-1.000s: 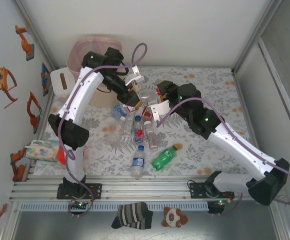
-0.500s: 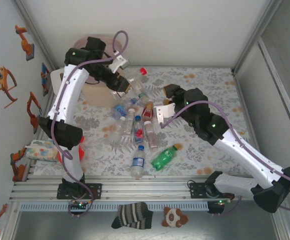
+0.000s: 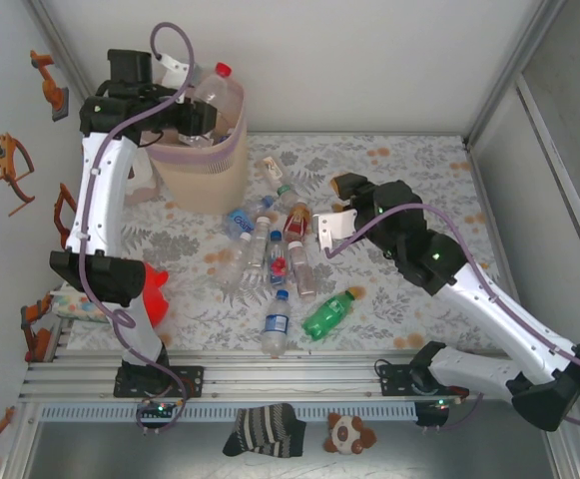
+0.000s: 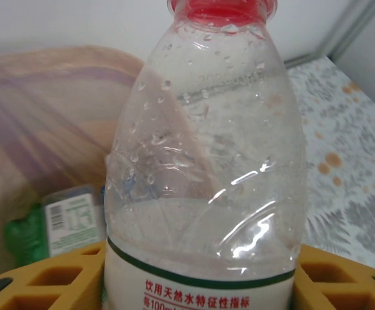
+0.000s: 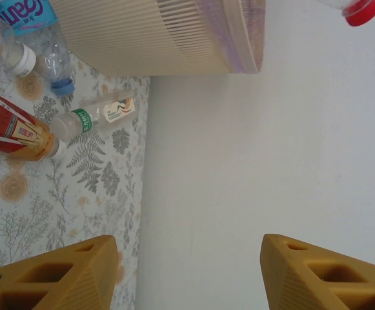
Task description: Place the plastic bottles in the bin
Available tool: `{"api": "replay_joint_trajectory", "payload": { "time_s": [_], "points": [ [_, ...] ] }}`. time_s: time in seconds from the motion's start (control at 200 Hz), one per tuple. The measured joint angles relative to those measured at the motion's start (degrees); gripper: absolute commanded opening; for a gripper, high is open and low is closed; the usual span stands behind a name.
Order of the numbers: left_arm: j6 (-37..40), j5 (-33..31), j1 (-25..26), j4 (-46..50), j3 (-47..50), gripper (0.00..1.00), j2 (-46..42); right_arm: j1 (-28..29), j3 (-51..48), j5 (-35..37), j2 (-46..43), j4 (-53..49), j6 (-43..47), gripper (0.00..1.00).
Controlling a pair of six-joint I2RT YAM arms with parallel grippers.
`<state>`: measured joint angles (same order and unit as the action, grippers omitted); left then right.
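My left gripper (image 3: 196, 108) is shut on a clear plastic bottle (image 3: 218, 93) with a red cap, held over the mouth of the beige, pink-lined bin (image 3: 206, 168). In the left wrist view the bottle (image 4: 206, 161) stands between my yellow fingers (image 4: 51, 279), with the bin's bag (image 4: 39, 110) and a green bottle (image 4: 24, 234) inside it behind. Several more bottles (image 3: 270, 249) lie mid-table, plus a green one (image 3: 327, 314) and a blue-capped one (image 3: 277, 321). My right gripper (image 3: 341, 187) hangs right of the pile, open and empty (image 5: 190, 255).
The right wrist view has the bin's ribbed wall (image 5: 148, 35), an amber bottle (image 5: 13, 132) and a clear green-banded bottle (image 5: 93, 116) on the patterned cloth. A red plush toy (image 3: 150, 294) and a tissue pack (image 3: 70, 302) sit at the left edge.
My left arm has taken the red-capped bottle in mid-air at the right gripper and swung it up and back-left to above the bin. The right gripper has drawn slightly right, staying open.
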<state>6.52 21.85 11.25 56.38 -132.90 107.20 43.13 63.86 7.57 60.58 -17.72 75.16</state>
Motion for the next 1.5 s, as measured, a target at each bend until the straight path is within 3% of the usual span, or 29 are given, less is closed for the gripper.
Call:
{"api": "replay_joint_trajectory", "payload": {
  "time_s": [0.315,0.596,1.202,1.497],
  "points": [
    [-4.31,-5.86,-3.78,-1.95,-9.68,0.54,7.15,3.87,0.0,1.57,0.15,-2.93,-1.07,0.58],
    [-4.46,-11.91,-5.2,-1.95,-10.49,0.52,14.47,7.06,0.0,4.9,0.61,-6.05,-1.46,0.57],
    [-4.17,-16.02,-5.29,-2.86,-0.09,0.52,18.84,8.39,0.0,7.1,0.59,-9.07,-3.04,0.56],
    [-3.54,-16.41,-5.29,-2.99,2.16,0.65,19.91,8.39,0.0,7.08,0.59,-9.05,-3.34,0.56]
  ]
}}
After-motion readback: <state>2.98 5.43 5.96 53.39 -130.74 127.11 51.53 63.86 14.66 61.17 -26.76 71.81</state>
